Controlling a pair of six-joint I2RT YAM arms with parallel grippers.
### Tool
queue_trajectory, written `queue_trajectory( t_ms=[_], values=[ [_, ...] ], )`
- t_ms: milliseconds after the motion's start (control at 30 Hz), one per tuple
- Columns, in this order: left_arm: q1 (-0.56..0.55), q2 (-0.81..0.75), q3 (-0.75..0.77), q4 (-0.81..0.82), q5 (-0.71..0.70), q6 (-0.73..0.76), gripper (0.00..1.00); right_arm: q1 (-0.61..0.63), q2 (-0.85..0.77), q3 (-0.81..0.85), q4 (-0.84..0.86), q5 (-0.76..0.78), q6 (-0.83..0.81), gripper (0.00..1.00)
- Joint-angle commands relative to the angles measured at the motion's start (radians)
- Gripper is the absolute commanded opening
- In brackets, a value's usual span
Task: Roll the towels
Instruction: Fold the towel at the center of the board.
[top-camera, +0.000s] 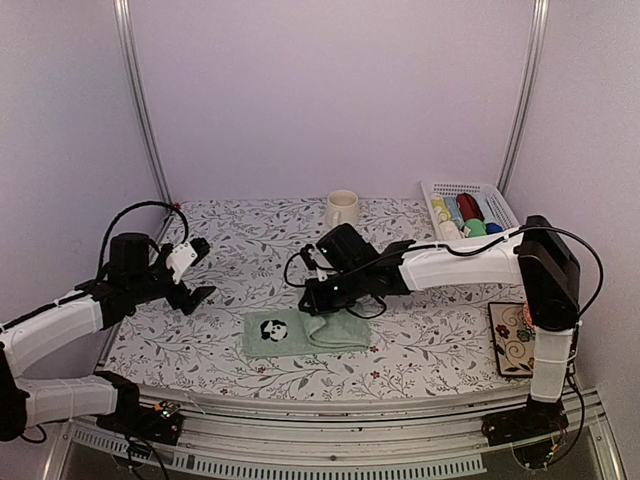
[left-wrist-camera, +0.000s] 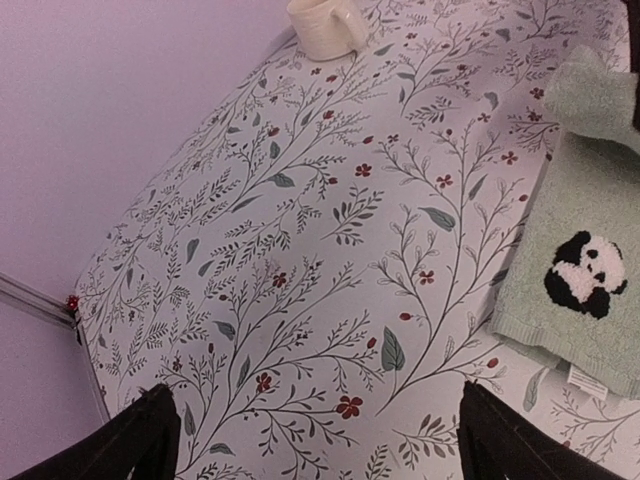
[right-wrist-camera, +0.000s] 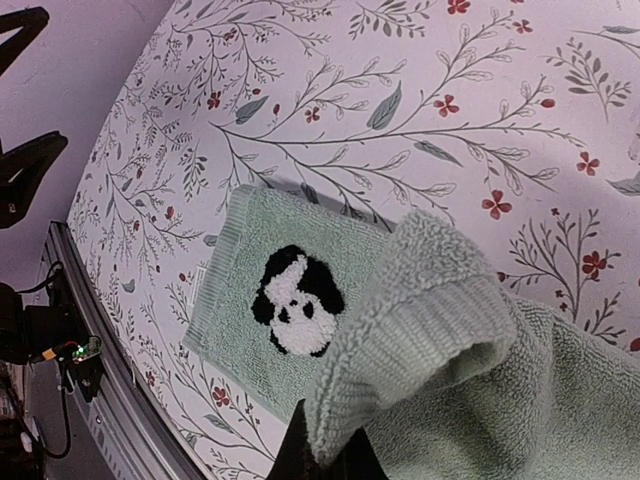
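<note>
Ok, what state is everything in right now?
green towel: panda end lying flat, other end lifted
right gripper: shut on the green towel's lifted edge
left gripper: open, empty, clear of the towel
mug: upright
basket: holding coloured rolls

Pale lilac walls (top-camera: 330, 90) enclose a floral-patterned table (top-camera: 230, 230), apparently evenly lit.

Left gripper (top-camera: 199, 270) spread wide, raised; right gripper (top-camera: 314, 299) pinched tight, arm reaching inward.
</note>
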Motion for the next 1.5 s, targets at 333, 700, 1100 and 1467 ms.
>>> queue_trajectory(
  t_ms=[333,700,1100,1467],
  values=[
    [0.026,0.004,-0.015,0.060,-0.039,-0.024,0.97,0.038,0.134,0.115,0.136,-0.064,-0.001,0.02],
    [0.029,0.009,-0.019,0.070,-0.027,-0.023,0.97,0.046,0.204,0.179,0.143,-0.087,-0.009,0.02],
    [0.029,0.017,-0.019,0.067,-0.016,-0.024,0.97,0.059,0.257,0.217,0.141,-0.121,-0.005,0.02],
    [0.030,0.023,-0.018,0.068,-0.015,-0.025,0.97,0.061,0.204,0.207,0.094,-0.136,-0.039,0.02]
  ],
)
